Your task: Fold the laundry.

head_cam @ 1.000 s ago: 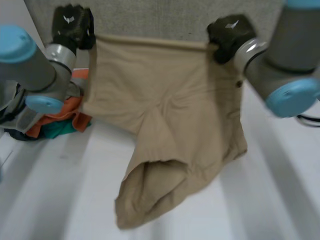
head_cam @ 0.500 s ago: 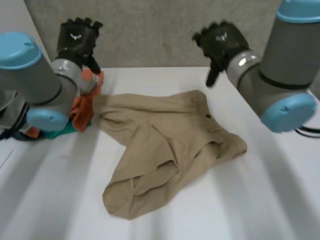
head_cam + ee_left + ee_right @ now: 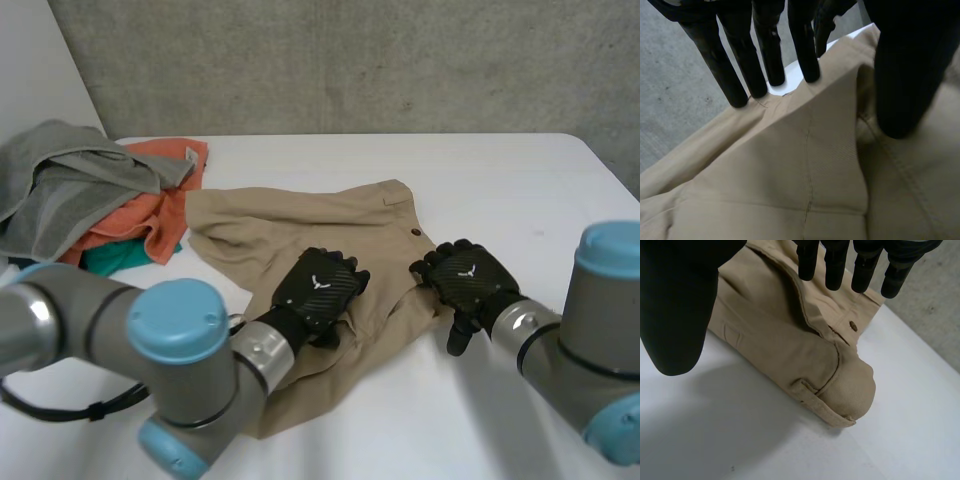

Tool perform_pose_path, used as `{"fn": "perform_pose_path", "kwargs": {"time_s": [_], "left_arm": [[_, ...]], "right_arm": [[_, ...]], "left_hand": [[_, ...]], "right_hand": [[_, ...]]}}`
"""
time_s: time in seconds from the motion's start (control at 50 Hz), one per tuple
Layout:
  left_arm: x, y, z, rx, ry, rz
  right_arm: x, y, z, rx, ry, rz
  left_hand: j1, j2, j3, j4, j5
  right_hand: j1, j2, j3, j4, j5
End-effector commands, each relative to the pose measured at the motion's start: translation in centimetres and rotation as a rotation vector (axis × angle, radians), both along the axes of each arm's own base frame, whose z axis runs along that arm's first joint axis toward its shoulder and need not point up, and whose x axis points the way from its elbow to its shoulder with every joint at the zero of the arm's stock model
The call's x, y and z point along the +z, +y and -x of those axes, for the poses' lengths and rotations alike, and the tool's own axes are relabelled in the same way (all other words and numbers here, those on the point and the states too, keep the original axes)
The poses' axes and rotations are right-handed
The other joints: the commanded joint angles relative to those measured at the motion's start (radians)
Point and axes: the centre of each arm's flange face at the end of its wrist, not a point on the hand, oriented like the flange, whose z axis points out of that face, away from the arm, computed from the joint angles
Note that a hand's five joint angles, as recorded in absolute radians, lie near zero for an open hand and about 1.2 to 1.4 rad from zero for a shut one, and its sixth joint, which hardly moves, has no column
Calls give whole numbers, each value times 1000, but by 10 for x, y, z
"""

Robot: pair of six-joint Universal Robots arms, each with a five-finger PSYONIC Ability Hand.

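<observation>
Tan shorts (image 3: 300,225) lie crumpled on the white table (image 3: 500,180), with the waistband and its button (image 3: 415,233) toward the right. My left hand (image 3: 318,288) rests low over the middle of the shorts. In the left wrist view its fingers (image 3: 740,55) are straight and the thumb stands apart above the tan cloth (image 3: 805,175), holding nothing. My right hand (image 3: 468,283) is at the shorts' right edge, open. Its straight fingers (image 3: 835,265) hover over the waistband corner (image 3: 840,390) near the button (image 3: 853,325).
A pile of other laundry sits at the table's far left: a grey cloth (image 3: 70,185), an orange one (image 3: 150,205) and a teal one (image 3: 120,255). A grey wall runs behind the table. Bare table lies to the right and front.
A second ago both hands held the shorts up by one side edge. They let go, the shorts dropped flat, and both hands came down and toward me onto them.
</observation>
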Motion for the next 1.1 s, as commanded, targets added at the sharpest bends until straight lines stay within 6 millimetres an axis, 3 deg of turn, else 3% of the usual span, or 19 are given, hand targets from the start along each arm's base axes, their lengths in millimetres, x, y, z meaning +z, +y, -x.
{"fn": "perform_pose_path", "kwargs": {"time_s": [0.02, 0.12, 0.14, 0.22, 0.42, 0.46, 0.48, 0.5, 0.52, 0.56, 0.66, 0.74, 0.82, 0.9, 1.1], "left_arm": [[-6, -23, 7, 64, -15, 38], [11, -56, -28, 290, -80, 128], [17, -67, -45, 357, -105, 151], [22, -85, -79, 421, -153, 171], [11, -104, -120, 425, -236, 156], [10, -99, -123, 419, -257, 157], [11, -98, -123, 417, -258, 160], [16, -95, -122, 414, -254, 173], [25, -91, -122, 414, -244, 191], [35, -85, -121, 410, -225, 206], [73, -56, -112, 373, -163, 290], [83, -35, -114, 359, -128, 285], [76, -10, -113, 328, -94, 199], [57, 18, -116, 299, -107, 23], [34, 48, -124, 278, -177, -167]], "right_arm": [[-7, -2, 1, 9, 17, 90], [-5, -7, 5, 0, 31, 107], [-4, -8, 5, 0, 32, 111], [-1, -12, 5, -1, 34, 127], [2, -12, 1, 29, 22, 130], [1, -11, 1, 42, 19, 121], [0, -11, 0, 48, 18, 116], [0, -11, 0, 50, 16, 114], [0, -10, -1, 59, 14, 110], [-1, -9, -1, 65, 13, 105], [-2, -8, -2, 73, 10, 101], [-3, -9, -2, 75, 12, 101], [-4, -10, -3, 80, 12, 99], [-7, -11, -4, 81, 12, 95], [-7, -11, -4, 76, 11, 93]], "left_hand": [[619, 663, 686, 682, 686], [619, 663, 686, 682, 686], [619, 663, 686, 682, 686], [619, 663, 686, 682, 686], [619, 663, 686, 682, 686], [619, 663, 686, 682, 686], [492, 536, 558, 555, 559], [235, 279, 301, 298, 302], [-169, -125, -102, -106, -102], [-340, -296, -273, -277, -273], [-373, -329, -306, -310, -306], [-373, -329, -306, -310, -306], [-373, -329, -306, -310, -306], [-370, -326, -303, -307, -303], [-352, -308, -285, -289, -285]], "right_hand": [[7, 21, 25, 26, 15], [10, 24, 28, 29, 18], [10, 24, 28, 29, 18], [25, 39, 43, 43, 33], [189, 203, 207, 208, 197], [198, 212, 216, 216, 206], [201, 215, 219, 219, 209], [204, 218, 222, 222, 212], [224, 238, 242, 243, 232], [257, 271, 275, 275, 265], [345, 359, 363, 363, 353], [473, 487, 491, 492, 481], [720, 734, 738, 738, 728], [1171, 1185, 1189, 1189, 1179], [1172, 1186, 1190, 1190, 1180]]}}
